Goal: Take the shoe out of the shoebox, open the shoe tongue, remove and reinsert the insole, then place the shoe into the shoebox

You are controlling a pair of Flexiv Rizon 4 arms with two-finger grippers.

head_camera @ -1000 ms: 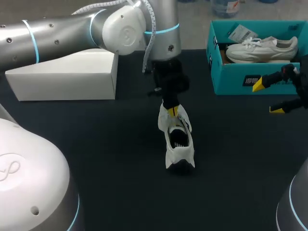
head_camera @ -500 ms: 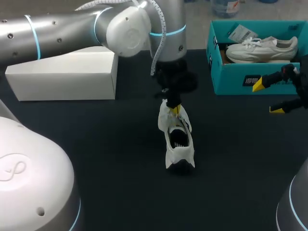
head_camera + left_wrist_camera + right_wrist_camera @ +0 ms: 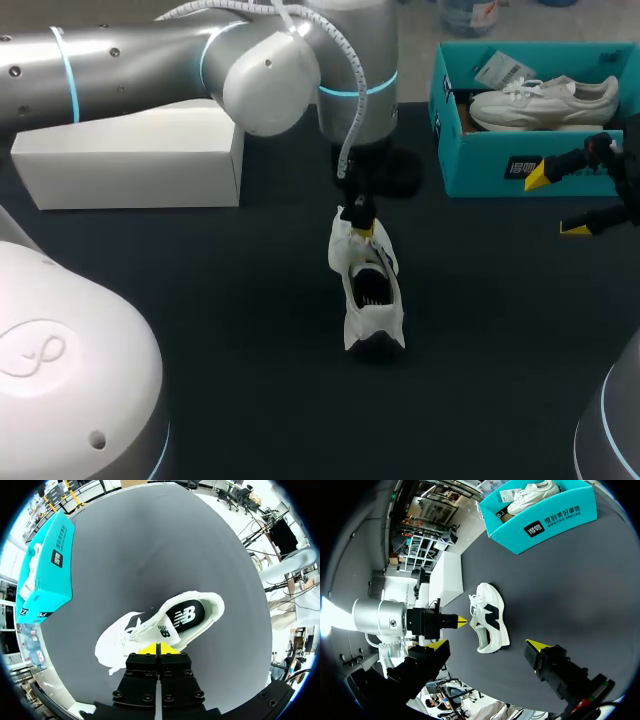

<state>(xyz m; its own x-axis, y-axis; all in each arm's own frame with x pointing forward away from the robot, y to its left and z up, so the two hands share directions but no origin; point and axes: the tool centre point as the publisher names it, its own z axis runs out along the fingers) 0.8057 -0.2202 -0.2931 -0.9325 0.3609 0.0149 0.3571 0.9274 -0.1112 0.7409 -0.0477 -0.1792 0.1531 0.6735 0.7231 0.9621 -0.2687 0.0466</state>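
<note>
The left fingers (image 3: 149, 649) are pressed together with no gap showing; their yellow tips touch the shoe (image 3: 165, 622) at its lacing, just ahead of them. Whether a fold of tongue or a lace is caught between the tips, I cannot tell. The contact point suits the tongue-opening step, since the lacing is where the tongue must be lifted away from the dark insole (image 3: 186, 617), which lies beyond the tips toward the heel. The shoe stands upright on the bench (image 3: 250, 330), out of the shoebox (image 3: 480, 165); that keeps its opening facing up and reachable from above. The right fingers (image 3: 439, 644) are spread wide and hold nothing; the shoe sits well ahead of them, the shoebox farther ahead still. They seem parked clear, ready to steady the heel once the tongue needs pulling. A second shoe (image 3: 545, 100) lies inside the shoebox; a white box (image 3: 130, 160) rests well apart from both pairs of fingers.
</note>
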